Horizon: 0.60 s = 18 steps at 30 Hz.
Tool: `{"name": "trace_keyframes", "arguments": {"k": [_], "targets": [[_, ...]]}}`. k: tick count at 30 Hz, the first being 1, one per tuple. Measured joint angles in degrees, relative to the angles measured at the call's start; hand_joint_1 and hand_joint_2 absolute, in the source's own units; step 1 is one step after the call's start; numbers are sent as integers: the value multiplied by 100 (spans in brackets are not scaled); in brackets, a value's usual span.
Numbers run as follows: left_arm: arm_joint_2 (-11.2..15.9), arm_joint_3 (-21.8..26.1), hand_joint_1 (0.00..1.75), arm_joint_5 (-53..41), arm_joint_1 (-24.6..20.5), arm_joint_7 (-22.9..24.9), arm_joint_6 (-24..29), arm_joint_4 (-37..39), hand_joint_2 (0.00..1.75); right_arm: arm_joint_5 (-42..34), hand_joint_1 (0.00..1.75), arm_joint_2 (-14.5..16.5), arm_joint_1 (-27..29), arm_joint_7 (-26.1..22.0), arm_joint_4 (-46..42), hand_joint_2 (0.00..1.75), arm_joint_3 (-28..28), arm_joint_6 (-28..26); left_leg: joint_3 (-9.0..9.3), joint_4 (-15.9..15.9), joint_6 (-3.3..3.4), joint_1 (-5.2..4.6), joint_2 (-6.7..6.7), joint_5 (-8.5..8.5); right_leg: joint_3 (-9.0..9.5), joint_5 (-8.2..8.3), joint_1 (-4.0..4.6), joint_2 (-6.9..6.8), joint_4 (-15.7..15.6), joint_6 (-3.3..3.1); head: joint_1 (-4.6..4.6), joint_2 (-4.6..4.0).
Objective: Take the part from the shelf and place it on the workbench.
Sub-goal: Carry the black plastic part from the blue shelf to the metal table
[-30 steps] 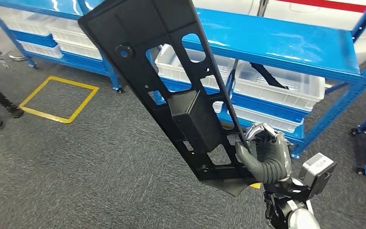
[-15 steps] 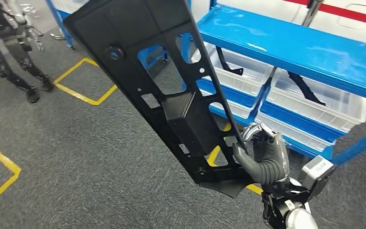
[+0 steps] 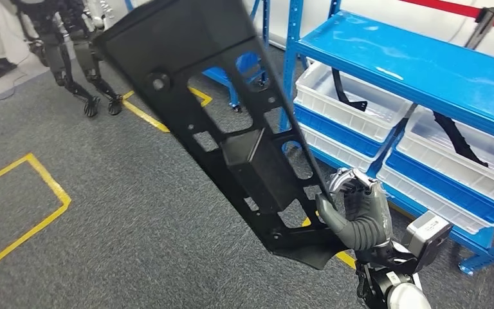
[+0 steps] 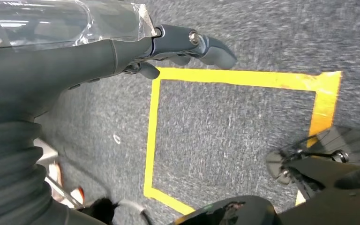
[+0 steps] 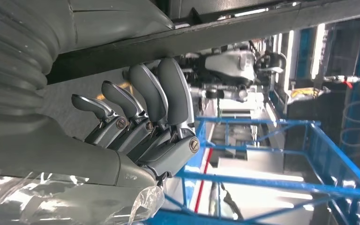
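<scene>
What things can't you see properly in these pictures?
- Black part: in the head view its top end is cut off by the picture's upper edge.
- Right hand: the part's edge hides where its fingers press.
- Lower white bin: the shelf and the upper bins cover what is inside.
- Left hand: in the left wrist view its fingers are partly hidden behind its own grey cover.
- Workbench: I cannot tell where it stands.

Workshop, blue steel shelving (image 3: 418, 64), white parts bins (image 3: 354, 106), yellow floor markings (image 3: 26, 212)
</scene>
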Motion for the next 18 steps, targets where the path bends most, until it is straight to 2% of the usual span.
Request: {"name": "trace_keyframes", "arguments": {"k": [1, 2, 3, 4, 5, 6, 7, 8, 9, 11, 12, 13, 15, 16, 17, 18], "targets": [[0, 0, 0, 0, -6, 0, 0, 0, 175, 1, 175, 0, 4, 0, 1, 175, -1, 2, -189, 437, -35, 21, 54, -193, -13, 5, -2, -75, 0, -2, -3, 0], [0, 0, 0, 1, -9, 0, 0, 0, 175, 1, 175, 1, 8, 1, 1, 175, -1, 1, -313, 741, -66, 43, 76, -301, -22, 9, -5, -152, 1, 1, -5, 0], [1, 0, 0, 0, -11, 0, 0, 0, 175, 3, 175, 1, 13, 1, 1, 175, -1, 2, -327, 829, -95, 67, 93, -308, -29, 13, -13, -229, 2, 10, -5, 0], [1, 0, 0, 0, -10, 1, 0, 0, 175, 5, 175, 1, 16, 2, 2, 175, -1, 3, -207, 650, -126, 94, 126, -212, -31, 15, -28, -307, 4, 29, -6, 0], [2, 0, 0, 0, -9, 2, 1, 0, 175, 7, 175, 1, 17, 0, 2, 175, -1, 4, 26, 259, -159, 122, 196, -54, -27, 11, -43, -380, 10, 57, -5, 0], [2, -1, 0, -2, -9, 3, 9, 1, 175, 9, 175, 1, 14, -1, 1, 175, -1, 5, 303, -212, -196, 149, 335, 101, -20, 3, -48, -447, 21, 97, -6, 0], [5, -1, 0, -1, -12, 4, 46, 1, 175, 13, 175, 1, 10, -3, -1, 175, -3, 6, 530, -605, -205, 159, 459, 221, -20, -17, -41, -504, 39, 148, -5, 0], [9, -2, 0, -1, -13, 3, 106, 2, 175, 15, 175, 0, 6, -4, -2, 175, -5, 7, 661, -847, -188, 158, 544, 284, -15, -31, -28, -553, 54, 196, 5, 0], [11, -3, 0, -2, -14, 2, 167, 2, 175, 21, 175, -1, 0, -5, -4, 175, -8, 8, 698, -942, -147, 143, 575, 303, -12, -38, -18, -606, 62, 240, 14, 0], [13, -7, 0, -2, -11, 0, 245, 2, 175, 37, 175, 1, -7, -6, -4, 175, -8, 11, 645, -941, -26, 106, 446, 332, -2, -38, -39, -713, 51, 312, 35, 0], [12, -10, 0, -3, -5, -1, 238, 2, 175, 44, 175, 2, -8, -7, -4, 175, -8, 13, 626, -942, 24, 100, 381, 352, -16, -85, -62, -666, 86, 343, 40, 0], [13, -15, 0, -3, 1, -1, 228, 2, 175, 50, 175, 3, -8, -8, -4, 175, -7, 15, 611, -946, 67, 98, 316, 372, -72, -197, -77, -550, 223, 360, 46, 0], [11, -27, 0, -3, 4, -2, 211, 2, 175, 53, 175, 3, 0, -16, -4, 175, -8, 19, 590, -951, 131, 85, 191, 403, -363, -585, -75, -220, 880, 360, 56, 0], [8, -35, 0, -3, 0, -2, 210, 2, 175, 56, 175, 2, 8, -21, -4, 175, -8, 21, 579, -950, 152, 68, 122, 410, -564, -767, -59, -130, 1303, 344, 58, 0], [5, -48, 0, -3, -3, -2, 209, 2, 175, 56, 175, 2, 21, -24, -3, 175, -8, 22, 571, -949, 168, 50, 46, 417, -743, -877, -39, -87, 1652, 324, 58, 0], [2, -62, 0, -3, -2, -2, 208, 2, 175, 56, 175, 1, 32, -25, -3, 175, -7, 23, 567, -948, 177, 32, -33, 420, -849, -888, -23, -66, 1833, 300, 58, 0]]}}
